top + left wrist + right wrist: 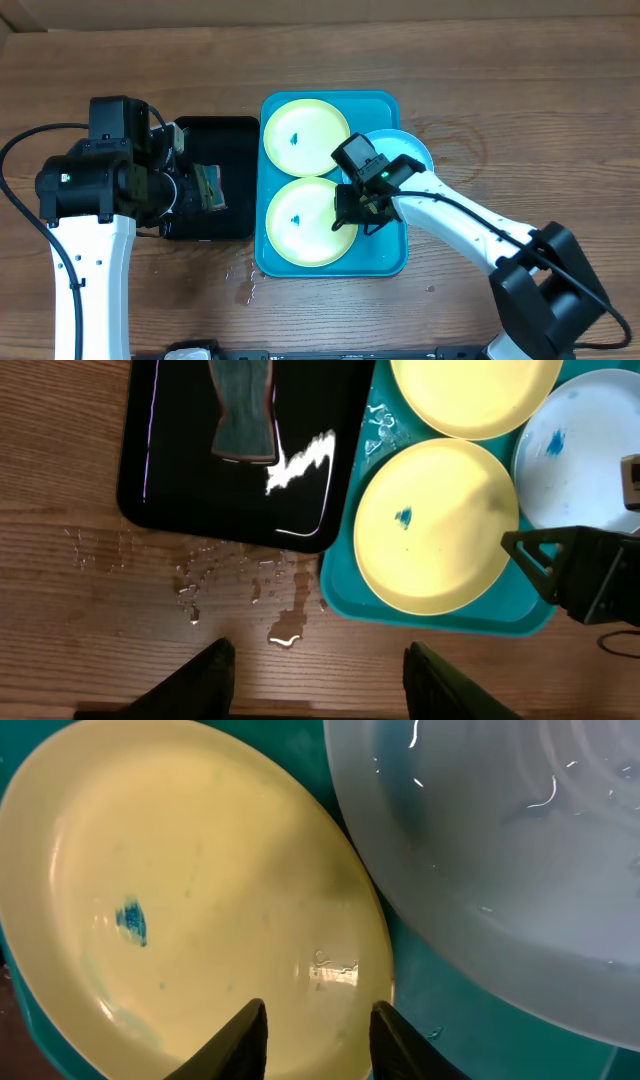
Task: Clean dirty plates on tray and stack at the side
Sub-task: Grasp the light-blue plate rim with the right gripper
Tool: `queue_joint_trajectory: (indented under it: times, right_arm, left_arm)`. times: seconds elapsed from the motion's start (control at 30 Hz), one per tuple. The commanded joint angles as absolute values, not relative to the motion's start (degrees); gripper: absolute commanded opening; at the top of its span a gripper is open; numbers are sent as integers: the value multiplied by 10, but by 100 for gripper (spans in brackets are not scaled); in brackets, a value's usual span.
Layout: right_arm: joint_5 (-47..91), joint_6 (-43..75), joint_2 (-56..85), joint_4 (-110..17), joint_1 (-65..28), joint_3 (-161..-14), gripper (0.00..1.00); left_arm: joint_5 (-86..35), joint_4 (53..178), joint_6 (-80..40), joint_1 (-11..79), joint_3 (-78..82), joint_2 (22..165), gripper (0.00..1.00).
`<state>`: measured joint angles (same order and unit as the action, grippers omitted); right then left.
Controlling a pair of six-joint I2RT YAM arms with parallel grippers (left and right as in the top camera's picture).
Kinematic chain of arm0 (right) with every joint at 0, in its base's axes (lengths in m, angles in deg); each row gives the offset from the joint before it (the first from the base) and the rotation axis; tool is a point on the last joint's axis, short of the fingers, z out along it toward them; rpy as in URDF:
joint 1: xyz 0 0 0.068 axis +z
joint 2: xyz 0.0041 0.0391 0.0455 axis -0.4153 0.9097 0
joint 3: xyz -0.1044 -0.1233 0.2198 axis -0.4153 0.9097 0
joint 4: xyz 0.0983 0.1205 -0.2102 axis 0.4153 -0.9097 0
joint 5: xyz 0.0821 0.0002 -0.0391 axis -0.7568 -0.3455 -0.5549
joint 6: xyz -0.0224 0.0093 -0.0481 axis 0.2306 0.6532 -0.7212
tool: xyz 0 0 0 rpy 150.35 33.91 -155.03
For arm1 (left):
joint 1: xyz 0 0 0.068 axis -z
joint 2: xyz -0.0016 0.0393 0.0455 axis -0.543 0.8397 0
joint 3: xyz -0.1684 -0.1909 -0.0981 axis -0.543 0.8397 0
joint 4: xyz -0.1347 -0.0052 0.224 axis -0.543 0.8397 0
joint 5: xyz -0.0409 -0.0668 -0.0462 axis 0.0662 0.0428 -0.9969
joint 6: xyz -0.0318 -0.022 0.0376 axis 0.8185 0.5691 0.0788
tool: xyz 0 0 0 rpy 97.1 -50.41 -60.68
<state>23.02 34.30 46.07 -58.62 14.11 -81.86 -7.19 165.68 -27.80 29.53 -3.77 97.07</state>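
Now your right gripper (318, 1042) hangs part-open, gripping nothing, over the right rim of the near yellow plate (298, 222), which lies on the turquoise tray (392, 262) with the far yellow plate (303, 132) and the blue plate (412, 148), while your left gripper (318, 682) stands open and empty above the wet worktop (90, 620).

Robot manipulation bench, lab-style workspace.

Bare brown wood-grain tabletop (520, 70) with two white-and-black robot arms mounted at its near edge, left arm (85, 250) and right arm (460, 215), loose black cables (40, 129) trailing from them. Between the arms a plain tidy layout: large turquoise rectangular plastic tray (385, 258) holding round pale yellow-green plastic plates (290, 235) dabbed with small blue smudges, small black rectangular tray (230, 140) just beside it, water droplets (200, 575) spilt on the wood. Room beyond the tabletop out of view.
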Motion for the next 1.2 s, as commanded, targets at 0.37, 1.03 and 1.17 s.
queue_joint_trajectory:
  times: [0.37, 1.03, 1.17]
  right_arm:
    - [279, 369, 467, -574, 144, -802, 30]
    - [279, 378, 467, -544, 143, -772, 6]
    - [279, 378, 467, -544, 143, -772, 4]
  left_arm:
    - [-65, 1658, -271, 299, -46, 975, 55]
    - [-65, 1658, -271, 299, -46, 975, 52]
    - [-65, 1658, -270, 299, -46, 975, 49]
